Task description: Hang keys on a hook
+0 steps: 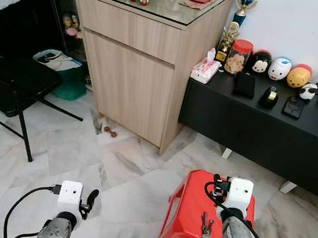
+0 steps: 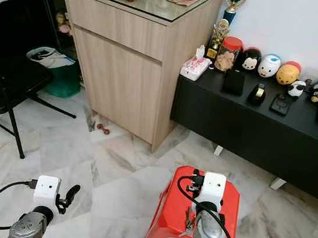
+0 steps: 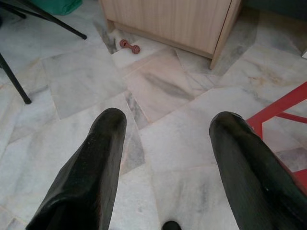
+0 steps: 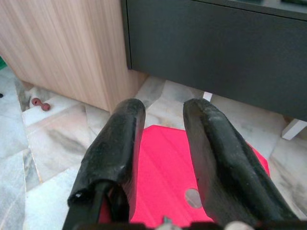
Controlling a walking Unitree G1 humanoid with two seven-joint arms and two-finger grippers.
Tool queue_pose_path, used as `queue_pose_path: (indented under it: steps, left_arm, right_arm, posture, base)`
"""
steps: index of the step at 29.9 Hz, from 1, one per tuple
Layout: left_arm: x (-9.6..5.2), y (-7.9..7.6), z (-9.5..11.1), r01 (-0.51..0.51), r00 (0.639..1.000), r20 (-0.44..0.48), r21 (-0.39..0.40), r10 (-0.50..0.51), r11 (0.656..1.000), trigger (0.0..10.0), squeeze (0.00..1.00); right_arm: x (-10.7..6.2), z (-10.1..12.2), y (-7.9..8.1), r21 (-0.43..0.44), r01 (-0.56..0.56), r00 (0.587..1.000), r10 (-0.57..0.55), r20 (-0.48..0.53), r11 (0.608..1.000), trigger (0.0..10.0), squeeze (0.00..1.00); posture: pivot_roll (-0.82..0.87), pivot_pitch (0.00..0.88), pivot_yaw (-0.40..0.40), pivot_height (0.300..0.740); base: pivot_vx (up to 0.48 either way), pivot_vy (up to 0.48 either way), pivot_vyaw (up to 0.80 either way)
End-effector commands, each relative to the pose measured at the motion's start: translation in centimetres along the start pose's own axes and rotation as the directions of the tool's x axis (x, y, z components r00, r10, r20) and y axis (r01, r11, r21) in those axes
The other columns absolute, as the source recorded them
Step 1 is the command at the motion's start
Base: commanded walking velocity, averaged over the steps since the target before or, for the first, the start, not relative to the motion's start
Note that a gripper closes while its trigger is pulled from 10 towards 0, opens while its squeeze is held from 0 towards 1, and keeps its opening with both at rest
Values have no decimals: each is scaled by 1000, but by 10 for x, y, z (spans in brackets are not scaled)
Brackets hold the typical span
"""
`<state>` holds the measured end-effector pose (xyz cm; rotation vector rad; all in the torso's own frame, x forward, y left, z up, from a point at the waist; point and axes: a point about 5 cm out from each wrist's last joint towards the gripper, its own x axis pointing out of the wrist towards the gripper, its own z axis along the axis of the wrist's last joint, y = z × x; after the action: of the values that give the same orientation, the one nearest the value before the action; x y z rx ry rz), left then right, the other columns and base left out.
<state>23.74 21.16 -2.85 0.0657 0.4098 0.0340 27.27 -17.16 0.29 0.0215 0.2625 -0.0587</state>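
Observation:
A small bunch of keys lies on top of a red plastic stool on the marble floor at the lower right. My right gripper hovers over the stool's far part, just past the keys. In the right wrist view its two black fingers stand apart with only the red seat between them, so my right gripper is open. My left gripper hangs low on the left over bare floor, and my left gripper is wide open and empty in the left wrist view.
A tall wooden cabinet stands ahead. A low black sideboard with toys and remotes runs along the right wall. A black folding chair and a green bin are at the left. A small red toy lies by the cabinet's foot.

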Motion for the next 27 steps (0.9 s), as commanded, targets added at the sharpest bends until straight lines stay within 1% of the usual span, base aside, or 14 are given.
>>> queue_pose_path:
  steps: [1, 10, 12, 23, 25, 26, 27]
  left_arm:
    - [-1, 0, -1, -9, 1000, -3, -10, 9, 1000, 10000, 0]
    - [-1, 2, -2, -12, 1000, -6, -10, 12, 1000, 10000, 0]
    - [-1, 2, 0, -13, 1000, 1, -10, 13, 1000, 10000, 0]
    - [0, 2, 0, -14, 1000, 4, -5, 14, 1000, 10000, 0]
    - [3, 3, 10, -22, 998, 54, 4, 22, 1000, 10000, 0]
    - [3, 3, 10, -22, 998, 54, 4, 22, 1000, 10000, 0]
    - [5, 4, 16, -25, 996, 83, 7, 25, 1000, 10000, 0]
  right_arm:
    - [0, -1, -3, -4, 11, 1000, -11, -17, 1000, 10000, 0]
    - [-1, -2, 1, -2, 4, 1000, -5, -10, 1000, 10000, 0]
    - [-1, 0, 1, 1, -5, 1000, 5, 9, 1000, 10000, 0]
    - [-1, 0, 1, 2, -6, 1000, 6, 13, 1000, 10000, 0]
    - [-1, 0, 1, 3, -8, 1000, 8, 13, 1000, 10000, 0]
    - [-1, 0, 1, 3, -8, 1000, 8, 13, 1000, 10000, 0]
    - [-1, -1, 1, 4, -10, 1000, 10, 9, 1000, 10000, 0]
  posture:
    - [-29, 53, -24, 686]
    - [-27, 55, -22, 628]
    - [-27, 55, -22, 628]
    - [-27, 55, -23, 628]
    - [-28, 56, -23, 628]
    - [-28, 56, -23, 628]
    - [-25, 55, -24, 628]
  base:
    - [0, 0, 0]
    - [0, 0, 0]
    - [0, 0, 0]
    - [0, 0, 0]
    - [0, 0, 0]
    - [0, 0, 0]
    - [0, 0, 0]
